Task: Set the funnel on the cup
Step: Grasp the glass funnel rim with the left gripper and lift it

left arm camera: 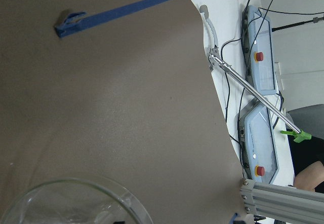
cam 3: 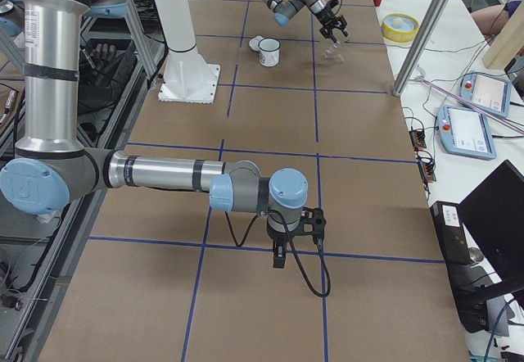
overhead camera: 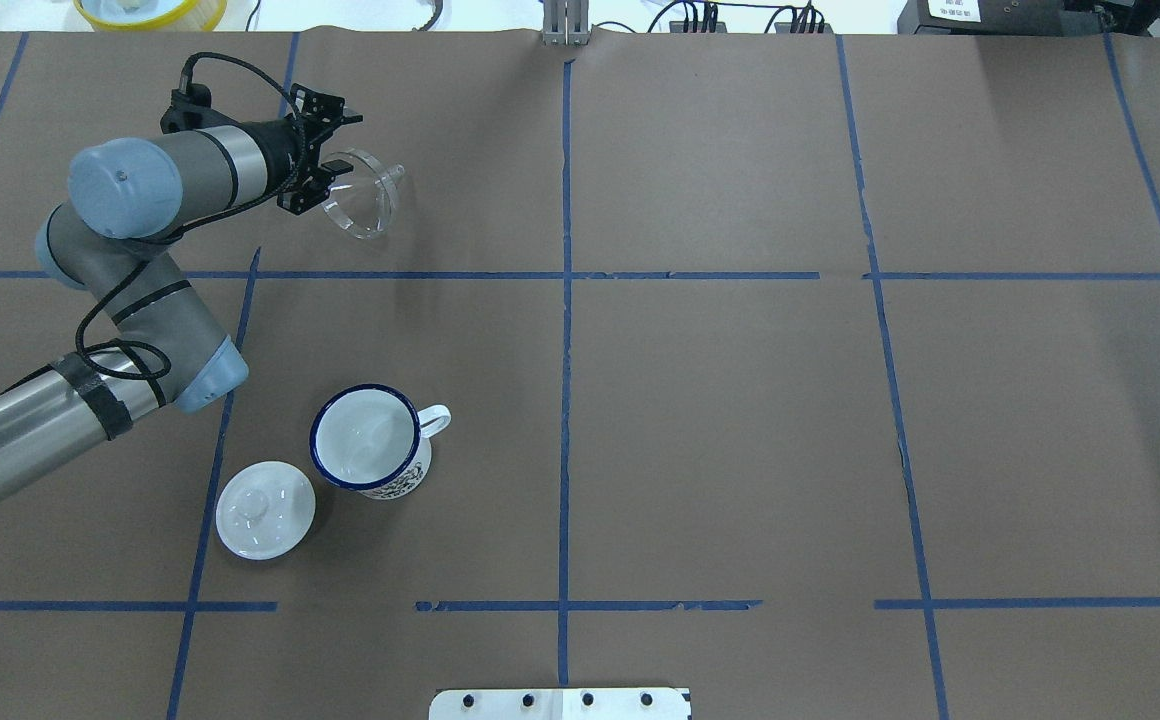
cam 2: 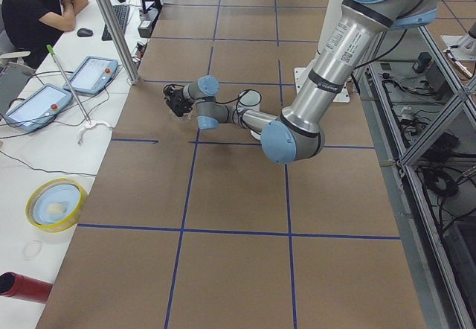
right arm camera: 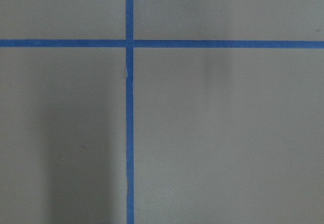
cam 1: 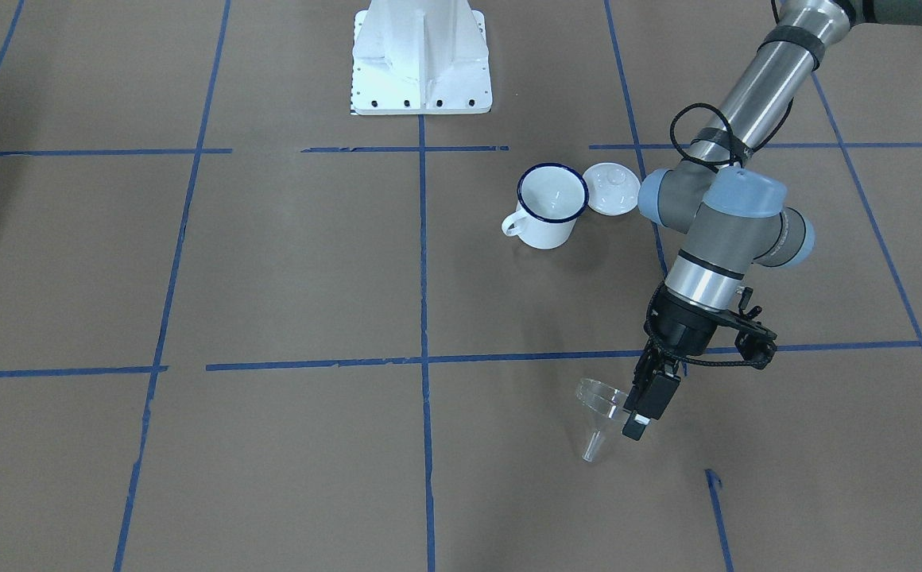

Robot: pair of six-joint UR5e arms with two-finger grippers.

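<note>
Two arms | left gripper (cam 1: 634, 413) closing on rim of funnel (cam 1: 598, 407), far-left on table (overhead camera: 740, 400) | cup (overhead camera: 368, 440) upright, near-left, well apart from funnel | lid (overhead camera: 265, 510) just beside cup | right gripper (cam 3: 278, 255) over bare table, can't tell if apart or together

One clear plastic funnel (overhead camera: 365, 200); one blue-rimmed white enamel mug (overhead camera: 368, 440); beside mug, one white knobbed lid (overhead camera: 265, 508), possibly ceramic.
</note>
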